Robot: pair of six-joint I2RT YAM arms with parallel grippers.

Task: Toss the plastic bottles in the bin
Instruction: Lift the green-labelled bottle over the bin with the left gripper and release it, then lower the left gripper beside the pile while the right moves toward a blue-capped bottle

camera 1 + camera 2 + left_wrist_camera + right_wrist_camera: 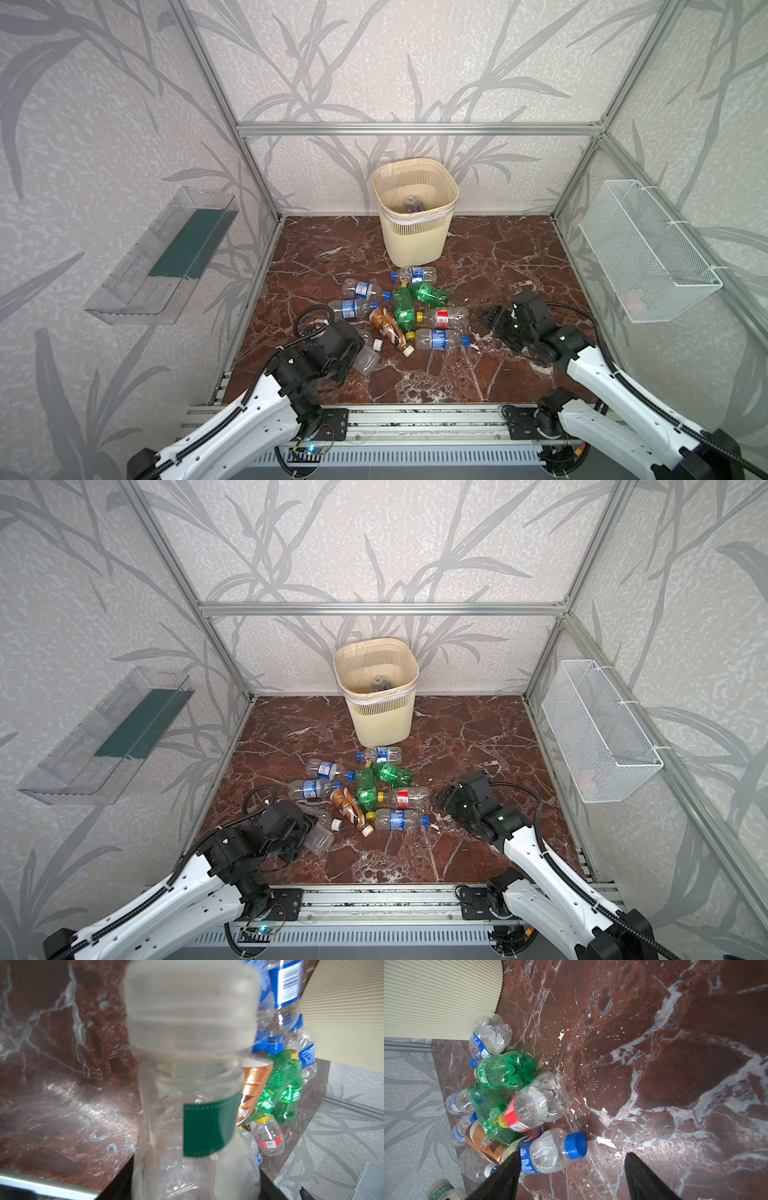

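Now the left gripper (351,356) is closed around the body of a clear bottle (193,1118), white cap pointing up, low over the marble tabletop (478,382) at the near edge of the pile. It would do best to lift well clear, carry high over the other bottles (405,309), and release only above the rim of the bin (415,245) by the back wall. The bottle looks thin, crumpled, green-labelled. The right gripper (573,1157) hangs open, empty, beside the pile.

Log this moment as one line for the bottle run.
left gripper: shut on white-capped bottle | right gripper: open, empty, beside blue-capped bottle | bin: one bottle inside | pile: on table
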